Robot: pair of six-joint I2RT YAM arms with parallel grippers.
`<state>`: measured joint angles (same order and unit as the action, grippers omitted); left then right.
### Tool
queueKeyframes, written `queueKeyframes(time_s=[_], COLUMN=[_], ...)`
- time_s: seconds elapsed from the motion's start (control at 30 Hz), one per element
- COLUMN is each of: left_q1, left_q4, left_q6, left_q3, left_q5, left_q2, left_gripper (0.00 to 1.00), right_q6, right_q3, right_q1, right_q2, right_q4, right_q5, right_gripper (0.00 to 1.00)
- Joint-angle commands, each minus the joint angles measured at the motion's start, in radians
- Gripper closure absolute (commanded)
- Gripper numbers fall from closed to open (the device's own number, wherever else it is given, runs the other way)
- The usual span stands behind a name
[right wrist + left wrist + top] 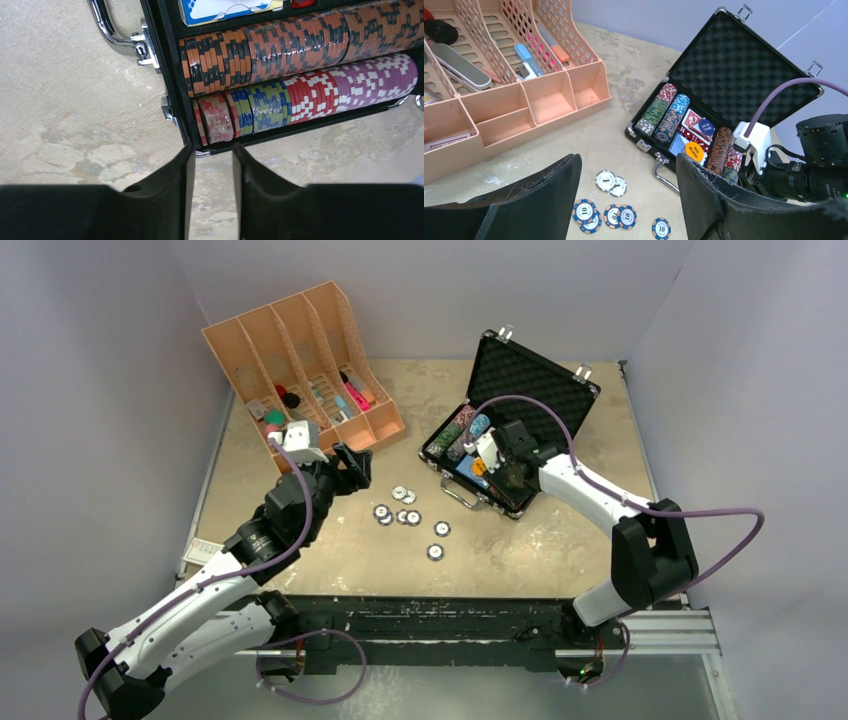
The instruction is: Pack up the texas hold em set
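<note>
- Near edge: both arm bases are bolted to a dark rail [450, 625]. The left arm's rear end is cut off at the lower corner of the top view.
- Table [540, 550]: a tan board, scuffed and blotched with pale worn patches.
- Mid-table: a handful of loose chips [405, 517] lie flat, some overlapping. "10" can be read on several from the left wrist.
- Left gripper [352, 468]: held above the board just beyond those chips. The jaws are spread wide with nothing between them.
- Right gripper [212, 150]: poised at the case's front rim. The fingers are parted by a narrow slit, bare table shows through it, and nothing is gripped.
- Briefcase [530, 375]: open on the right half of the table, the foam-lined lid stood up at the back and the silver handle [112, 35] toward the front.
- Rows of chips [300, 45] are packed on edge inside the case. A card deck [225, 7] is cut off by the top of the right wrist view. From above, part of the tray is hidden by the right wrist.
- An orange button [694, 150] and a blue button [705, 126] lie among the cards. Their lettering is hard to make out.
- Far left: an orange organiser [300, 350]. Its contents include a silver case and some stationery.
- Walls [440, 290]: plain and pale, closing in three sides.
</note>
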<state>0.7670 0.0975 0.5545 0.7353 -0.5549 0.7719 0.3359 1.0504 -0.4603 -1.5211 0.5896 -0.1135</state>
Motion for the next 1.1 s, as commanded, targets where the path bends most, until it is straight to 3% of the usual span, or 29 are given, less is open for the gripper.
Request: queueKeyframes(time_s=[0.0, 0.27, 0.47, 0.63, 0.73, 0.87, 1.07], left_q1=[0.0, -0.001, -0.001, -0.001, -0.001, -0.001, -0.001], left_q4=[-0.029, -0.026, -0.04, -0.027, -0.017, 0.009, 0.059], left_q6=[-0.03, -0.009, 0.034, 0.061, 0.069, 0.072, 0.064], left_q3=[0.016, 0.02, 0.013, 0.018, 0.022, 0.033, 0.041], left_q5=[-0.013, -0.022, -0.038, -0.055, -0.065, -0.094, -0.151], left_q2=[-0.012, -0.019, -0.055, -0.067, -0.077, -0.09, -0.11], left_gripper=[0.31, 0.31, 0.31, 0.31, 0.31, 0.31, 0.31], right_q6=[0.001, -0.089, -0.386, -0.625, -0.713, -0.804, -0.887], right_q3=[0.042, 0.134, 0.174, 0.076, 0.05, 0.072, 0.153], right_q1=[-0.008, -0.008, -0.009, -0.05, -0.171, -0.317, -0.461], right_q2=[0.019, 0.117, 0.138, 0.155, 0.111, 0.011, -0.158], right_q4=[0.004, -0.039, -0.128, -0.284, -0.324, -0.294, -0.141], right_q5=[0.005, 0.062, 0.064, 0.182, 0.127, 0.021, -0.098], right_gripper=[0.6, 0.59, 0.69, 0.67, 0.59, 0.42, 0.34])
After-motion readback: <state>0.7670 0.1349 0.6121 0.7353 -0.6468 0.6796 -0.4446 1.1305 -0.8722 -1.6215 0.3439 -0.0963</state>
